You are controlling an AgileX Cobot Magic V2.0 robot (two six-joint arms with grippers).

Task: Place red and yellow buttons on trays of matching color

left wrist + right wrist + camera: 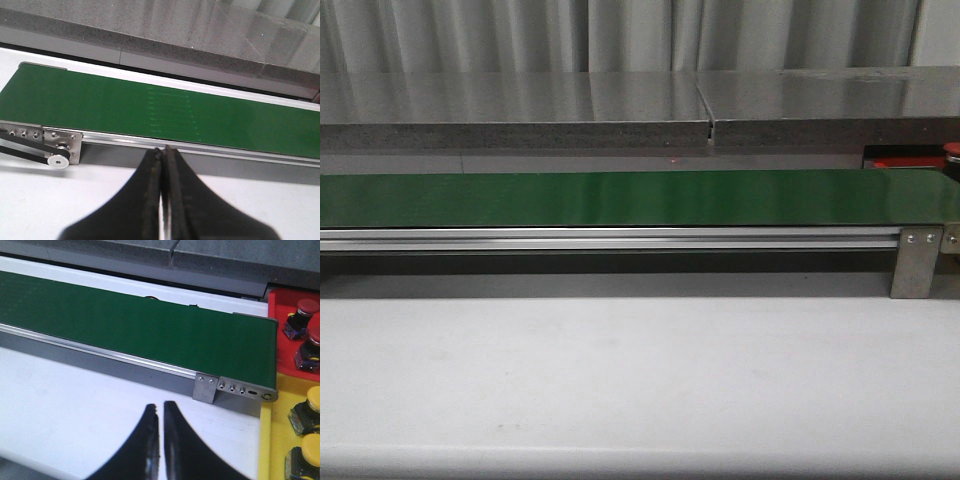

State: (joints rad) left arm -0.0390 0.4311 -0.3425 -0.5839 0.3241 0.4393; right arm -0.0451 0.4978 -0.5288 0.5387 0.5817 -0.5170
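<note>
In the right wrist view, two red buttons [307, 306] [315, 335] stand on a red tray [281, 302] past the belt's end. Two yellow buttons [314, 397] [312, 445] stand on a yellow tray [274, 450] beside it. The front view shows only a strip of the red tray [905, 160] and one dark-red button top [952, 150] at the far right. My right gripper [160, 405] hovers shut over the white table, short of the belt. My left gripper [164, 149] is shut and empty, tips near the belt's rail. Neither gripper shows in the front view.
A long green conveyor belt [620, 198] on an aluminium rail [610, 238] crosses the table, with a metal end bracket [916, 262] at the right and a pulley bracket [59, 150] at the left end. A grey stone ledge [520, 110] runs behind it. White table [620, 380] lies in front.
</note>
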